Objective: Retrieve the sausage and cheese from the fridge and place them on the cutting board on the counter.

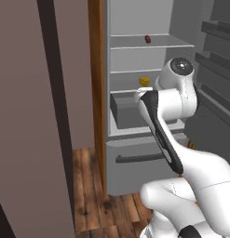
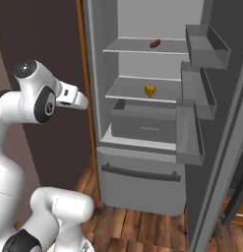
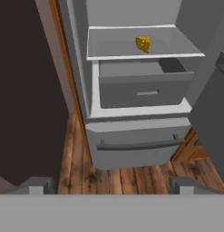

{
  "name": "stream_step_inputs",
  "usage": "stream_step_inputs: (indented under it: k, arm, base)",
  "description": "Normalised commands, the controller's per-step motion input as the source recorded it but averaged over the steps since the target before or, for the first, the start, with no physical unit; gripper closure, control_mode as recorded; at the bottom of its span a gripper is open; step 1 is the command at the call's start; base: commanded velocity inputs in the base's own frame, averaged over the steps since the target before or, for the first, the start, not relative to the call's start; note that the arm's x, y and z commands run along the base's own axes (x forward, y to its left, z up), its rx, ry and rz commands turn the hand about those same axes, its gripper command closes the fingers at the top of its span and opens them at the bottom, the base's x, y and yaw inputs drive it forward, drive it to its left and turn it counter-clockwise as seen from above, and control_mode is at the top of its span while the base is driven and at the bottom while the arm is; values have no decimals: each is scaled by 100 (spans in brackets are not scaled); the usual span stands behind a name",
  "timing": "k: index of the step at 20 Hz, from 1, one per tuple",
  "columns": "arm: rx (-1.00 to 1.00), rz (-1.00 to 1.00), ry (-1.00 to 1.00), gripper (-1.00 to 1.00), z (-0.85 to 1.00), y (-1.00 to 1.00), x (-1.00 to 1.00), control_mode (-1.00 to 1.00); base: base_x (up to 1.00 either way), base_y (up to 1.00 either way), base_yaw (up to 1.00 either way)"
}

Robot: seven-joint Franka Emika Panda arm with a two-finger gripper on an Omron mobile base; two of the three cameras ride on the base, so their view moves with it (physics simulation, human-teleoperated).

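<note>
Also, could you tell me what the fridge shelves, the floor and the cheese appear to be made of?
Fridge shelves: smooth matte pale grey, probably plastic; no grain or shine.
Floor: wooden planks, with brown grain and plank seams.
Cheese: bright yellow wedge with darker spots like holes; looks like hard cheese, though the render leaves it open.

End effector (image 3: 111,185) wide open, empty

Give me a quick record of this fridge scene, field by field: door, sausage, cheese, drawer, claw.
fridge: door open, shelves showing
sausage: lying on the upper shelf
cheese: on the shelf below, just above the drawer
drawer: under the cheese shelf
claw: open, holding nothing, outside the fridge and facing it
task: nothing picked up yet
</note>
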Motion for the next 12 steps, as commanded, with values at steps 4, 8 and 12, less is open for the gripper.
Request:
stream_step_inputs:
  k: [4, 8, 12]
  arm:
    - [0, 0, 0, -100, 0, 0, 0, 100]
    - [0, 0, 0, -100, 0, 0, 0, 100]
    - [0, 0, 0, -100, 0, 0, 0, 100]
  base:
    - [50, -12, -1]
    - [17, -33, -4]
    - [0, -55, -7]
